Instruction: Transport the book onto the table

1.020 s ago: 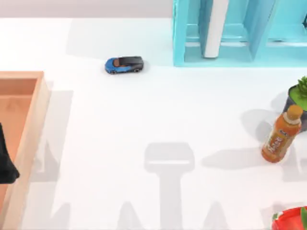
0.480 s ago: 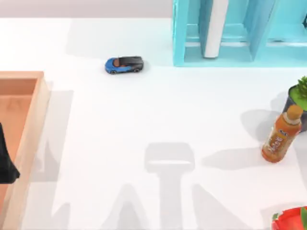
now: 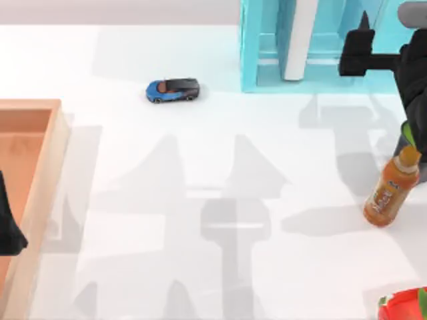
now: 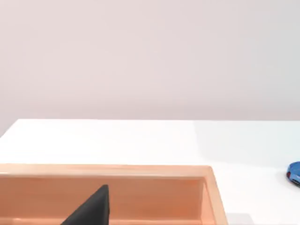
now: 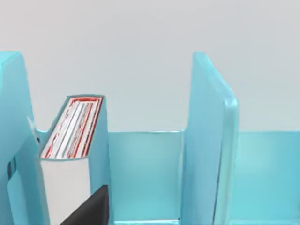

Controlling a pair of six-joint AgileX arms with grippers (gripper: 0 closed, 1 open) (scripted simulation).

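Observation:
The book point(image 3: 300, 37) stands upright in the left bay of the turquoise shelf unit point(image 3: 250, 60) at the table's back right. From above I see its white page edges. In the right wrist view the book point(image 5: 70, 154) shows its red trim and white pages, leaning against the shelf's side wall. My right gripper point(image 3: 360, 50) hovers in front of the shelf, a little to the right of the book and not touching it. My left gripper point(image 3: 8, 230) is parked at the far left over the wooden tray point(image 3: 40, 173). The white table point(image 3: 200, 153) spreads between them.
A blue toy car point(image 3: 173, 90) sits left of the shelf. An orange drink bottle point(image 3: 390, 190) stands at the right, with a potted plant point(image 3: 415, 137) behind it under my right arm. A red object point(image 3: 403, 307) is at the front right corner. A shelf divider point(image 5: 206, 140) stands beside the book's bay.
My right arm has come into the top view at the upper right and now hangs in front of the shelf. Its shadows have spread over the table. The left arm has not moved.

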